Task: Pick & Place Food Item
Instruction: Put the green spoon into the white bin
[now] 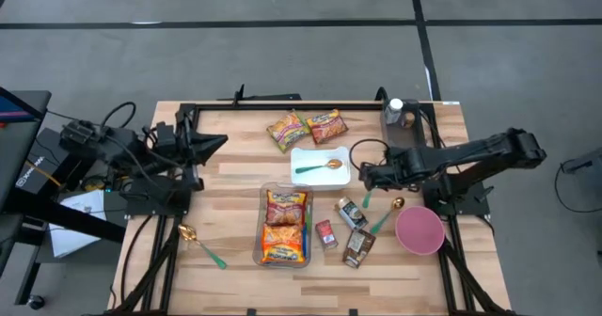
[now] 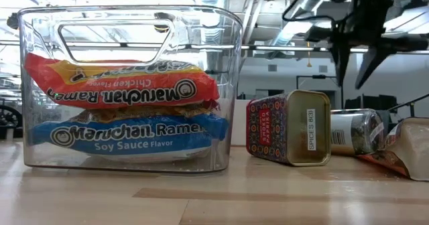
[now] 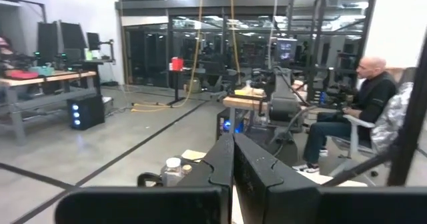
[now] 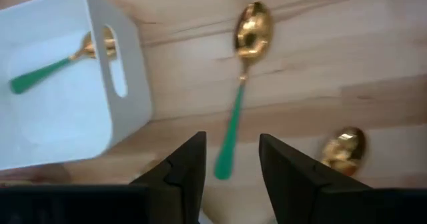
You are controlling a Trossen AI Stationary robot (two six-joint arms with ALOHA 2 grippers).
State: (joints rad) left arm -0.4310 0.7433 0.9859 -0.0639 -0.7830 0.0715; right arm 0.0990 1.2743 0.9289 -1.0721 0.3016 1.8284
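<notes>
Jaws of right gripper [image 4: 230, 159] parted astride green-handled spoon [image 4: 240, 84], seemingly untouched; left gripper [image 3: 233, 159] closed.

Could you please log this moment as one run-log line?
right end effector: open, above green-handled spoon | left end effector: shut, moving in the air | white tray: holds another spoon

Robotics lab: workbenches [image 3: 40, 84], seated person [image 3: 347, 117].

Wooden table [image 1: 235, 165] (spoons [image 1: 202, 245]; packets [image 1: 287, 131])
</notes>
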